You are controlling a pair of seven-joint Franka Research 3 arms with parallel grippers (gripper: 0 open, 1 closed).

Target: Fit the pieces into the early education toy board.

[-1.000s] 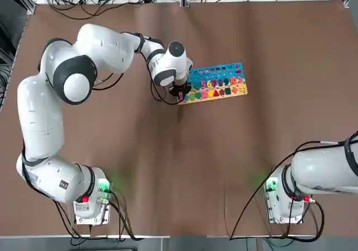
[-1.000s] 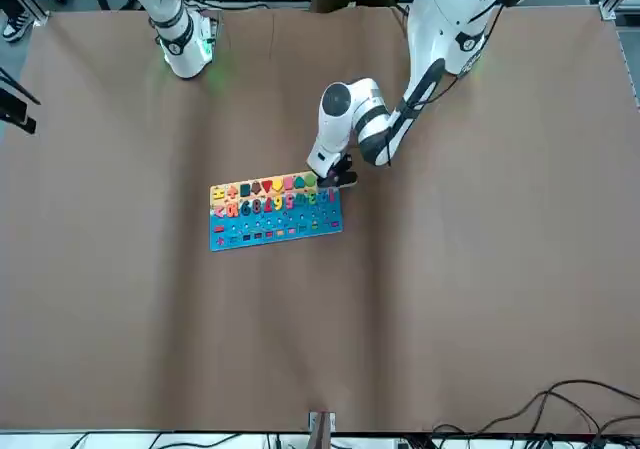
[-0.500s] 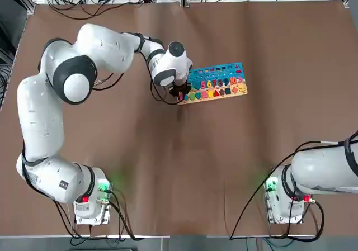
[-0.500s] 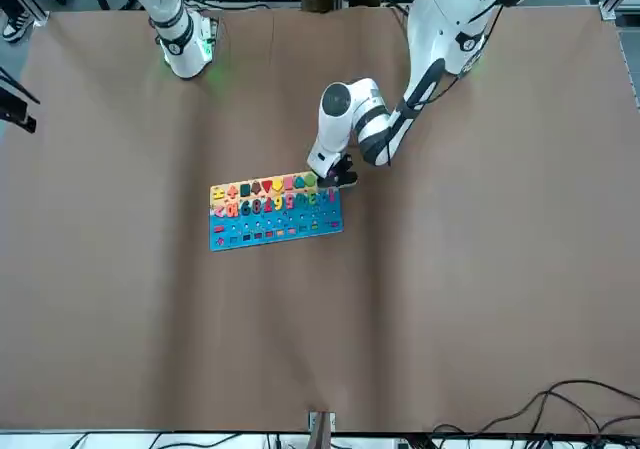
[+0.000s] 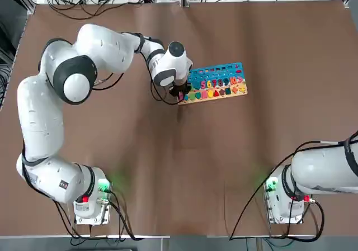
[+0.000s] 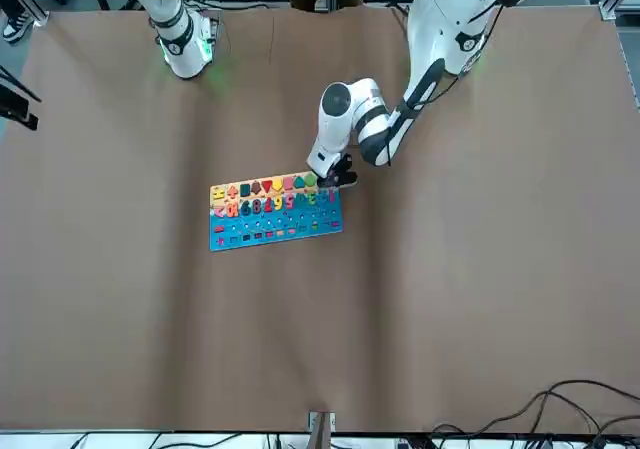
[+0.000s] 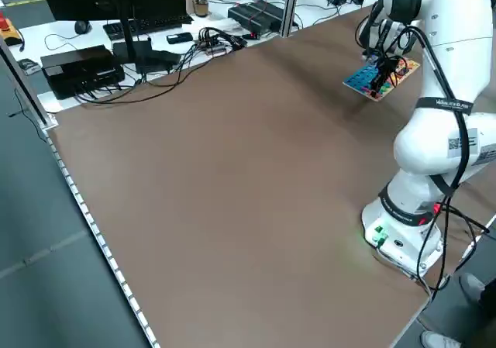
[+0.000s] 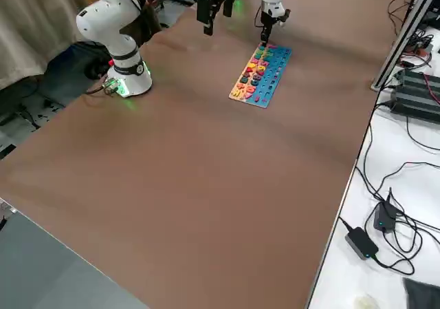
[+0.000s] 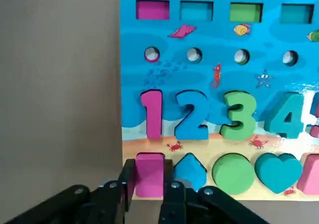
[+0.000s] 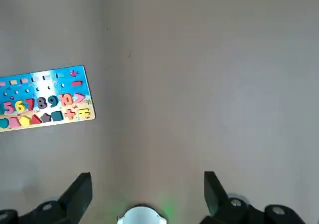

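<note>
The early education toy board (image 5: 218,71) lies flat on the brown table, with a blue field of numerals and a tan strip of shapes; it also shows in the front view (image 6: 275,232) and the left wrist view (image 9: 209,34). My left gripper (image 5: 180,93) points down at the board's end nearest the left arm. In the left wrist view this gripper (image 9: 148,182) is shut on a pink square piece (image 9: 149,170). That piece sits at the tan strip's end, beside a blue diamond (image 9: 190,170). My right gripper (image 10: 147,194) hangs open and empty, far from the board (image 10: 45,92).
Numerals and shapes fill their own slots in the board. The right arm (image 5: 324,173) stays folded near its base at the table's near right corner. Cables and electronics (image 7: 93,61) lie off the table's far edge. Bare brown table surrounds the board.
</note>
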